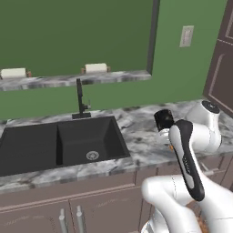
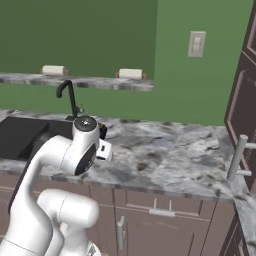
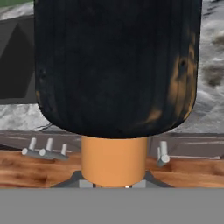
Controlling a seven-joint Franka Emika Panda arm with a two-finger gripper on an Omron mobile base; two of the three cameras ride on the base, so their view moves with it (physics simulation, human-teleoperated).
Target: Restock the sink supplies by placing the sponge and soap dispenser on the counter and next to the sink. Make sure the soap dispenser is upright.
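Soap dispenser [image 3: 117, 70] fills the hand view right in front of the camera: dark rounded body, orange neck [image 3: 114, 161] toward the fingers, so it looks held by the orange end, with the body pointing away from the hand. Likely rigid plastic, light, smooth and a bit slippery; round body could roll if laid down, so the narrow neck is the sensible hold and it needs setting on its flat base to stand upright. Gripper [image 1: 166, 132] sits over the marbled desk [image 1: 141, 132] just right of the black sink [image 1: 59, 143], mostly hidden behind the arm's own links in both base views; only a dark cap-like part and a sliver of orange show there. Fingers drawn in only as far as the orange neck allows, pinching the soap dispenser at the neck; fingertips themselves hidden. The bottle is in the air, not touching the desk.
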